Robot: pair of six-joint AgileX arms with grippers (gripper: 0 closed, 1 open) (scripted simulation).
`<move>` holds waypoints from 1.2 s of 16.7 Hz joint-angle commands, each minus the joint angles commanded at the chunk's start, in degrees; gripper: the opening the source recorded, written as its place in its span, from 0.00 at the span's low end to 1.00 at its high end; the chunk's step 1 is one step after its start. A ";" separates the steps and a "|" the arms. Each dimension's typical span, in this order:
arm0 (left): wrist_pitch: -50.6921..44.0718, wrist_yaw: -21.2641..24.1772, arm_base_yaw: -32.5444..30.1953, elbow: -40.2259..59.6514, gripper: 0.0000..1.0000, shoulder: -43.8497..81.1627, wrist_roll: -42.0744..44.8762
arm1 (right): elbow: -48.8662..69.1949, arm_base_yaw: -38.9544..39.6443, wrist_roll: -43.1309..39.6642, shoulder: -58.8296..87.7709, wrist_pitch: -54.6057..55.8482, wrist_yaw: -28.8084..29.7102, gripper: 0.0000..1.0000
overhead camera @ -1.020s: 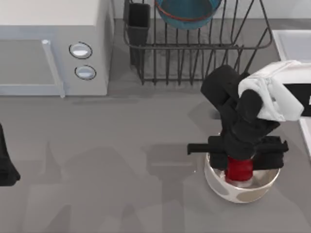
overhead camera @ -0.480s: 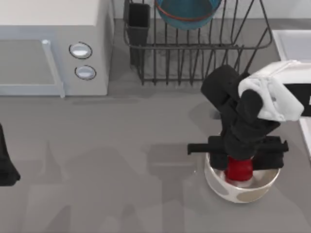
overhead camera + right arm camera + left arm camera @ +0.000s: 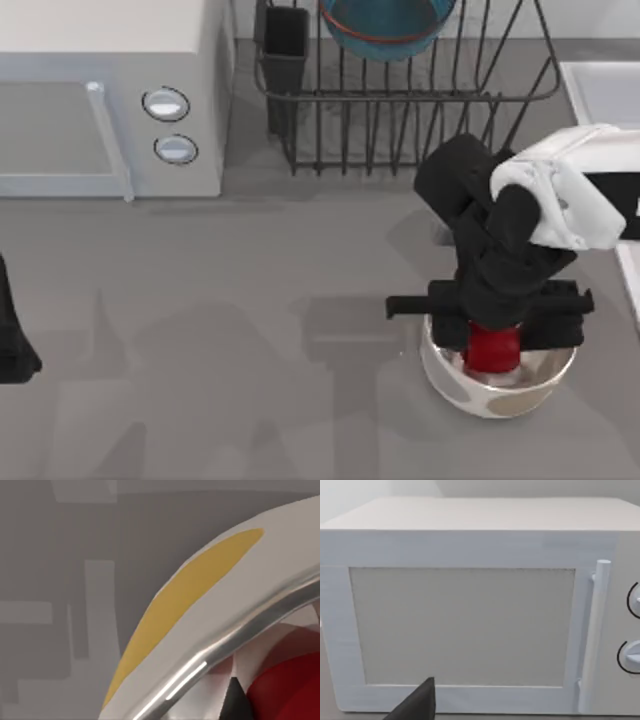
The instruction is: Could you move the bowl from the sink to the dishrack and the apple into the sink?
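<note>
One right pincer is lowered into the spotted white bowl over the apple; its closure cannot be told. Fruit should be centred before lifting.

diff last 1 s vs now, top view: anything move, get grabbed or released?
No visible change. The right gripper sits down in the white spotted bowl at the apple, as before. The teal bowl rests in the dishrack, and the left arm is parked at the table's left edge.
</note>
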 joint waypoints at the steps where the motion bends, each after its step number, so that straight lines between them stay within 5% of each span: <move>1: 0.00 0.00 0.00 0.00 1.00 0.00 0.00 | 0.00 0.00 0.00 0.00 0.00 0.00 0.00; 14: 0.00 0.00 0.00 0.00 1.00 0.00 0.00 | 17.01 -1.13 -2.22 -10.84 -23.13 1.31 0.00; 20: 0.00 0.00 0.00 0.00 1.00 0.00 0.00 | 17.82 -1.11 -2.19 -11.20 -24.16 1.32 0.00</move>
